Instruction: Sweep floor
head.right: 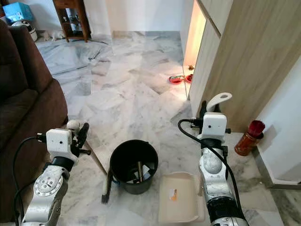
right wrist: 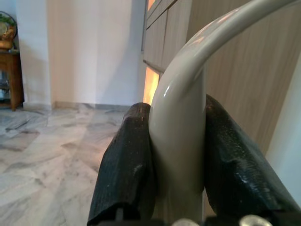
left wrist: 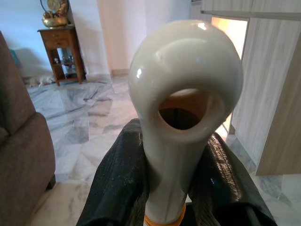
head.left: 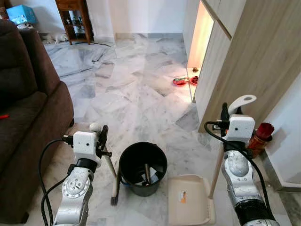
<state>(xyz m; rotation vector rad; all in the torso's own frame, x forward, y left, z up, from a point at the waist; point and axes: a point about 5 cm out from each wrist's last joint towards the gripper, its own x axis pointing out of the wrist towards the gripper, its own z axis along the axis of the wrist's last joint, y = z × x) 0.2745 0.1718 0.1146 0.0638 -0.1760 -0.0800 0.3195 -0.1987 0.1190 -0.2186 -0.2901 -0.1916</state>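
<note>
My left end effector [left wrist: 164,188] is clenched on the broom [head.left: 111,175] handle, its loop end poking up between the fingers, bristles down on the marble floor [head.left: 127,89] at nine o'clock of the black bucket [head.left: 142,168]. My right end effector [right wrist: 176,160] grips the dustpan [head.left: 189,200] handle; its tray sits flat at three o'clock of the bucket. Brown sofa [head.left: 28,117] at far nine o'clock, wooden cabinet [head.left: 249,61] at two.
</note>
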